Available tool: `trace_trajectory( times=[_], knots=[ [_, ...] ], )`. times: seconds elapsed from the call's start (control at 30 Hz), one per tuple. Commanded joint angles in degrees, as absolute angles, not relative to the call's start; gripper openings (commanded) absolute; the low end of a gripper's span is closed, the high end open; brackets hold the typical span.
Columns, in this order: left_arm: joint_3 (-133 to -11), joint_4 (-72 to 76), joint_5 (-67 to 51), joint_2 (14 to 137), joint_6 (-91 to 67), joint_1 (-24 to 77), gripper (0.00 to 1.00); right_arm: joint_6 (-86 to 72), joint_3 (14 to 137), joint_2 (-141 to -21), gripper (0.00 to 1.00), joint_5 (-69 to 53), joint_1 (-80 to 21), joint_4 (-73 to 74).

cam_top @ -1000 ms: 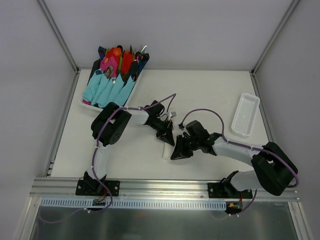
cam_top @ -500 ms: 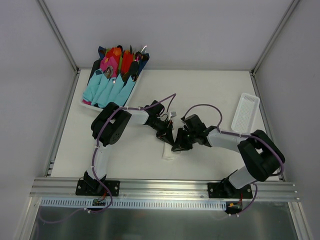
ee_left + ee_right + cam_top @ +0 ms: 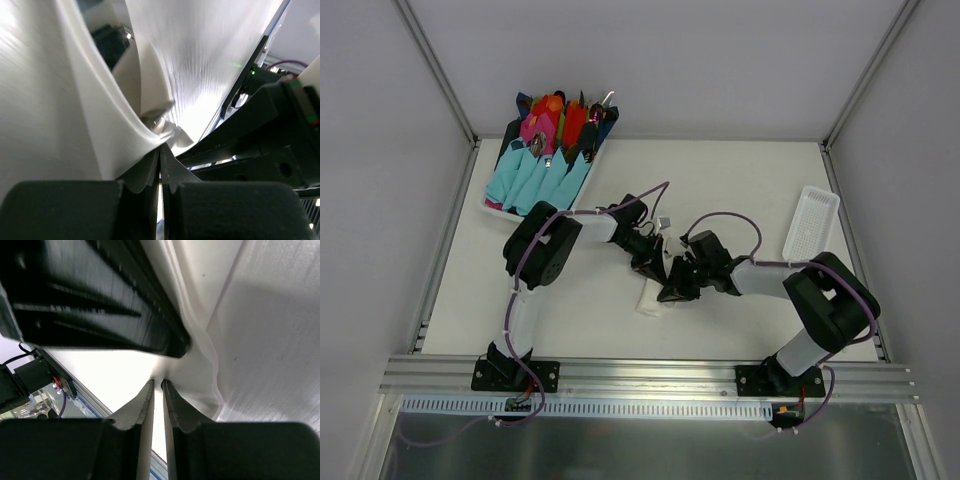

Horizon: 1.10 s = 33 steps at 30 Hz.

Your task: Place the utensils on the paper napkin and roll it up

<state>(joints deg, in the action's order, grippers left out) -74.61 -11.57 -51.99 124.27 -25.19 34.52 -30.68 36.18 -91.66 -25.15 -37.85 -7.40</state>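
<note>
Both arms meet mid-counter point(image 3: 740, 180), a bit nearer my edge than the back wall. The left tool point(image 3: 657, 270) comes down from the far side and the right tool point(image 3: 670, 292) comes in from the right, with their tips just beside each other. The paper napkin point(image 3: 648, 303) is under them as a small white bunched shape lying on the counter, mostly covered by the tools. In the left wrist view the left tool's fingers point(image 3: 147, 167) are pressed together and a lifted fold of napkin runs right down to the tips; I can't tell whether paper is caught. In the right wrist view the right tool's fingers point(image 3: 141, 405) are drawn close with a thin slit left — I cannot tell whether it's fully closed or nipping paper. A draped napkin fold sits just past its tips, under the other tool's black body. The white ribbed tray point(image 3: 810, 228) is at the right edge, well apart. The coloured napkin bundles point(image 3: 535, 170) are at the far left corner.
</note>
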Motion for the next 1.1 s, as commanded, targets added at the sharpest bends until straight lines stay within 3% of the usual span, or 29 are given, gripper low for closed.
trace_trajectory(
  times=[0.0, 0.3, 0.6, 0.67, 0.83, 1.07],
  knots=[
    [-78.47, -9.84, -42.19, 127.53, -24.78, 31.73, 0.00, -28.30, 32.70, -95.71, 0.15, -21.00, -38.58, -0.36],
    [-83.93, -9.76, -44.12, 129.03, -27.16, 30.33, 0.01, -27.95, 32.08, -95.63, 0.15, -21.09, -38.58, -0.26],
    [-81.13, -15.10, -41.67, 114.45, -19.35, 28.56, 0.29, -27.60, 31.90, -95.54, 0.15, -20.92, -38.58, -0.26],
    [-77.62, -15.73, -41.05, 111.10, -16.80, 28.56, 0.30, -27.42, 31.99, -95.62, 0.15, -21.01, -38.50, -0.26],
    [-70.68, -15.73, -46.92, 109.07, -16.00, 29.00, 0.21, -27.33, 32.17, -95.62, 0.15, -21.01, -38.32, -0.26],
    [-68.73, -14.15, -50.36, 111.09, -15.82, 32.69, 0.15, -27.33, 32.70, -95.80, 0.15, -21.44, -38.15, -0.26]
  ],
)
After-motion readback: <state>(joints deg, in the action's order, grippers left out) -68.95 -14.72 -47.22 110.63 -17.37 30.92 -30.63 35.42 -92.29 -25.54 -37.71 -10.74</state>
